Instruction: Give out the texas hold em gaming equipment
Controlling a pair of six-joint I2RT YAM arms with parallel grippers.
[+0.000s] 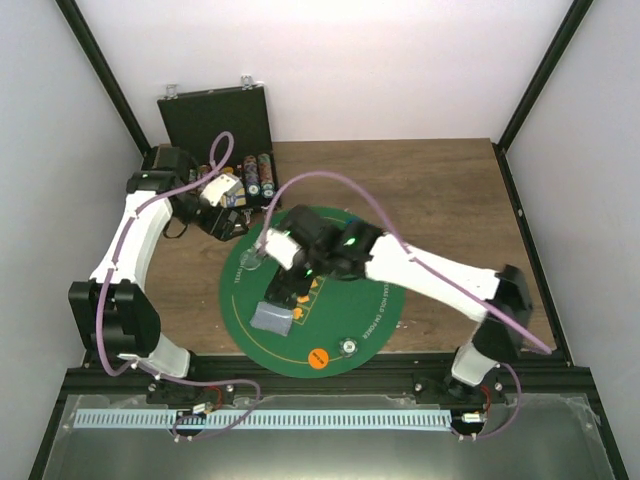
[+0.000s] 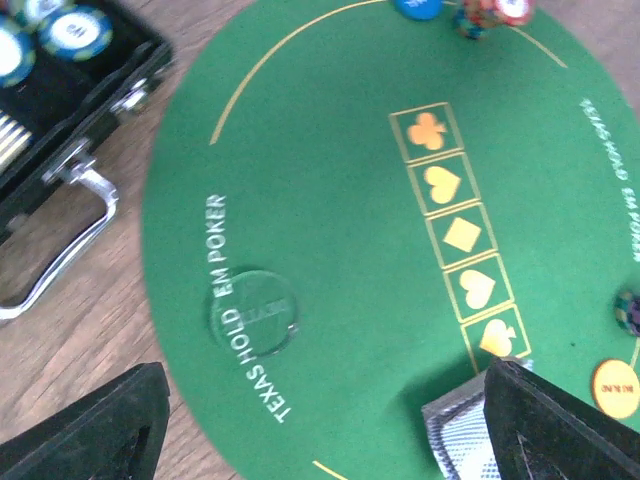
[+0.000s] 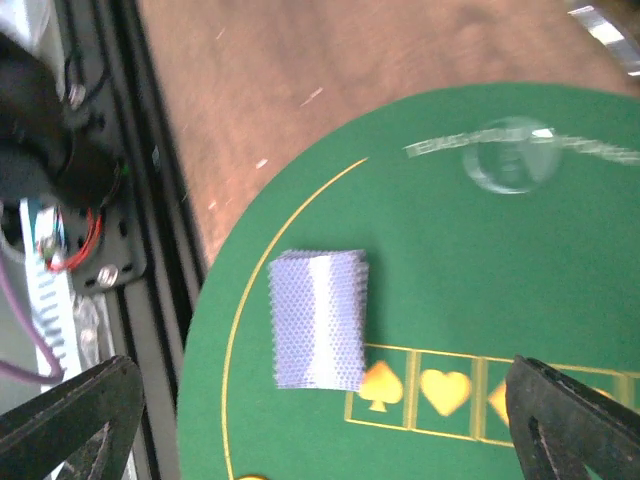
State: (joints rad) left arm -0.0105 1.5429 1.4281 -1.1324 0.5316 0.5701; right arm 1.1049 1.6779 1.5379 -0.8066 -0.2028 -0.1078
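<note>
When read from the arm bases outward, first an orange disc [image 1: 319, 358] flat on the near rim of the green mat [image 1: 290, 350], with a silvery disc [image 1: 349, 346] just beside it to the right. Farther in, a stack of cards [image 3: 318, 318], grey-blue backs up, lying on the felt next to the spade box that ends the printed suit row. Hanging over that left half of the mat, right gripper [image 3: 320, 400]: fingers spread wide, nothing between them, nothing held. Beyond, near the mat's left rim, a clear disc [image 2: 252, 308] resting across the white lettering, well apart from the cards. Across the felt from it, at the opposite rim, a blue disc [image 2: 418, 6] and a red-and-white disc [image 2: 510, 8], both cut off by the picture's edge. Farther back and left, left gripper [image 2: 322, 400], likewise parted wide and empty, raised over the edge of the mat. Farthest, black case [image 1: 215, 120] standing open on the wooden table [image 1: 440, 190], with rows of more discs [image 1: 255, 175] inside.
</note>
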